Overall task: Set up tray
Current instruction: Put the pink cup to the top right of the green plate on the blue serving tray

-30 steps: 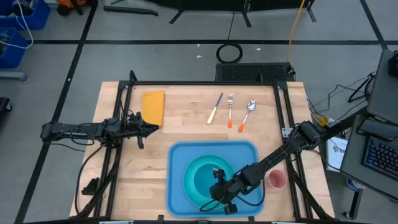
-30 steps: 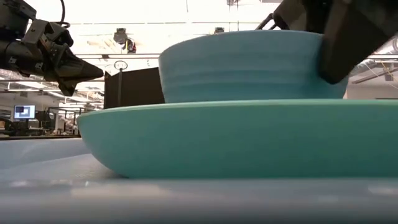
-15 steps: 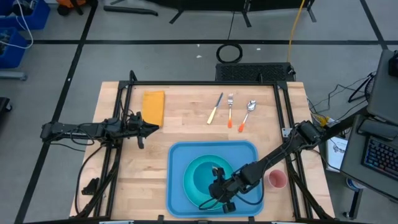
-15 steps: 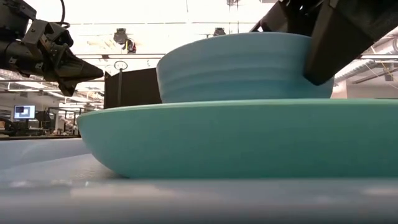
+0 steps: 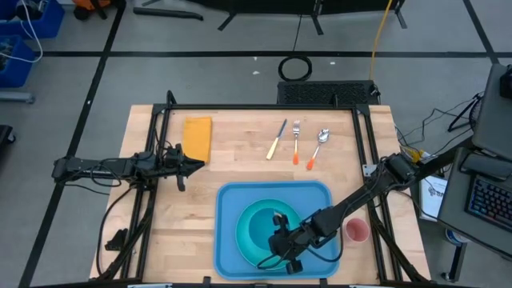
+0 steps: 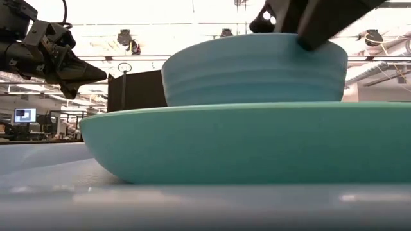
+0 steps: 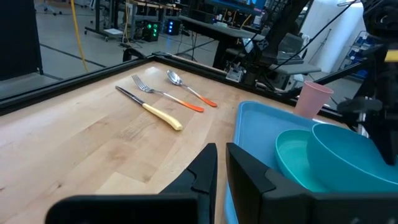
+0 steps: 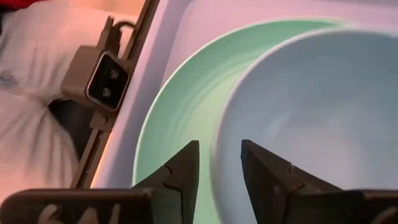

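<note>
The blue tray [image 5: 232, 200] lies at the table's near middle. A round turquoise plate [image 5: 246, 234] rests on it, and a turquoise bowl [image 6: 250, 70] stands upright on the plate. My right gripper [image 8: 217, 155] is open at the bowl's near right rim; one finger is over the bowl's inside and one over the plate [image 8: 180, 112]. My left gripper [image 5: 198, 164] is shut and hangs in the air left of the tray, beside the napkin. My right gripper straddles the bowl's rim [image 8: 224, 134] from above, slanting in from the table's right. In the low view a finger [image 6: 318, 29] shows at the top of the rim. Whether it touches the bowl cannot be told.
An orange-yellow napkin [image 5: 198, 136] lies at the far left. A yellow-handled knife [image 5: 277, 140], an orange-handled fork [image 5: 296, 140] and a spoon [image 5: 318, 146] lie beyond the tray. A pink cup [image 5: 355, 232] stands right of the tray, under the right arm.
My right gripper has moved up along the bowl's outer wall to its rim. The bowl shifted slightly sideways on the plate at first and now stands still. The left arm has kept still.
</note>
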